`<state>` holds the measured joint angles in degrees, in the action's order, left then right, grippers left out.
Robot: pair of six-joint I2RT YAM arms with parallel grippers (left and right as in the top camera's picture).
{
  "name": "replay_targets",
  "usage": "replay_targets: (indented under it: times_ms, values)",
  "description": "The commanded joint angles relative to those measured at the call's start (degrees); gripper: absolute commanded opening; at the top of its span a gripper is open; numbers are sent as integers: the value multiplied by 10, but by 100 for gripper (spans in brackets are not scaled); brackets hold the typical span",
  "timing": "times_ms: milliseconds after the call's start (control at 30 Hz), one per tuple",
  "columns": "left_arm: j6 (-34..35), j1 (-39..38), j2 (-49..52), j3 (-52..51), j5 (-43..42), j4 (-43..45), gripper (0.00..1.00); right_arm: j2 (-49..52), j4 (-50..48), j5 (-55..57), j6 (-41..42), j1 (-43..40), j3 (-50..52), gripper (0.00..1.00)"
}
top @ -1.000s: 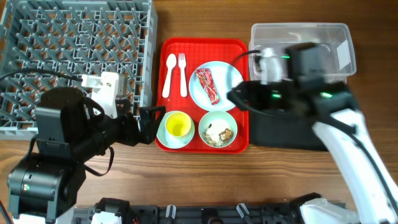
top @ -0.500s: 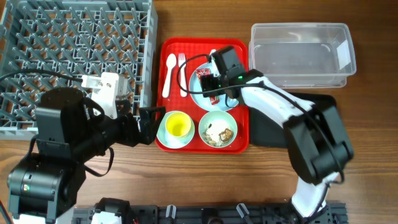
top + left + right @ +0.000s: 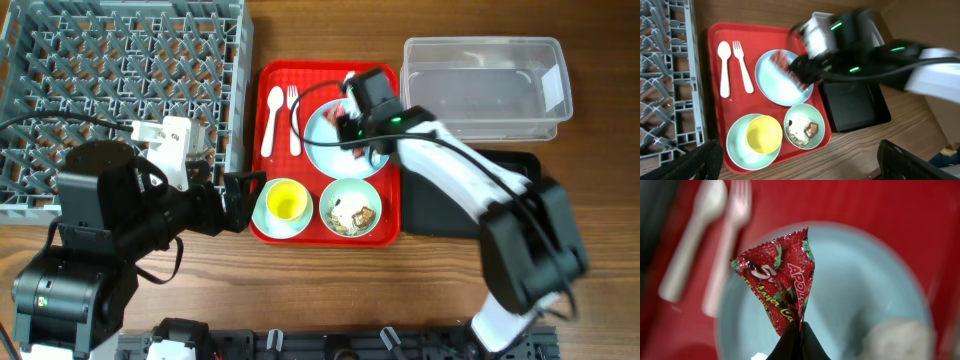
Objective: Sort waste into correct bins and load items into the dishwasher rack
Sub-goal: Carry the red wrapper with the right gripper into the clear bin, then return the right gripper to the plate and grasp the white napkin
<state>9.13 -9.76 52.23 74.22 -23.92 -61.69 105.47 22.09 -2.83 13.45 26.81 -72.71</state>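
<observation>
My right gripper (image 3: 799, 330) is shut on one end of the red-and-white snack wrapper (image 3: 777, 287) and holds it just above the pale blue plate (image 3: 326, 152). From overhead, the right gripper (image 3: 352, 125) covers most of the wrapper. The mint bowl (image 3: 351, 208) holds rice and brown scraps. A yellow cup (image 3: 286, 202) sits in the other bowl. The white spoon (image 3: 271, 120) and fork (image 3: 293, 118) lie on the red tray (image 3: 268, 80). My left gripper (image 3: 243, 196) hangs open at the tray's left edge, with nothing between its fingers (image 3: 700, 160).
The grey dishwasher rack (image 3: 120, 90) fills the far left. A clear tub (image 3: 487, 85) stands at the far right, with the black tray (image 3: 440, 205) in front of it, partly under my right arm.
My right arm swung from over the clear tub to the plate and its jaws closed on the wrapper, which lay flat before. The left arm has not moved.
</observation>
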Motion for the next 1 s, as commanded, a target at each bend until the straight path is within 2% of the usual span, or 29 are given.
replay_targets:
  times_ms: [0, 133, 200, 333, 367, 400, 567, 633, 700, 767, 900, 967]
  values:
    - [3, -2, -3, 9, -7, 1, 100, -138, 4, 46, 3, -52, -28, 4]
    - [3, -2, -3, 9, -7, 1, 100, -151, 46, 108, 1, -138, -28, 4]
    - [3, -2, -3, 9, -7, 1, 100, -130, 52, 99, 0, -178, -28, 4]
    - [3, -2, -3, 9, -7, 1, 100, -79, 20, 46, -19, -208, -28, 7]
    - [3, -2, -3, 9, -7, 1, 100, -63, -3, 47, -35, -208, -28, 32]
    - [3, -2, -3, 9, -7, 1, 100, -59, -18, 46, -44, -208, -28, 51]
    - [3, -3, -3, 9, -7, 1, 100, -103, 0, -108, -37, -206, -36, 77]
    - [3, -2, -3, 9, -7, 1, 100, -127, 50, -175, -10, -184, -36, 70]
    - [3, -2, -3, 9, -7, 1, 100, -126, 100, -185, -8, -149, -35, 63]
    - [3, -2, -3, 9, -7, 1, 100, -110, 138, -112, -3, -92, -30, 56]
    - [3, -2, -3, 9, -7, 1, 100, -56, 161, 145, 74, 16, -26, 56]
    - [3, -2, -3, 9, -7, 1, 100, -25, 155, 214, 111, 35, -26, 59]
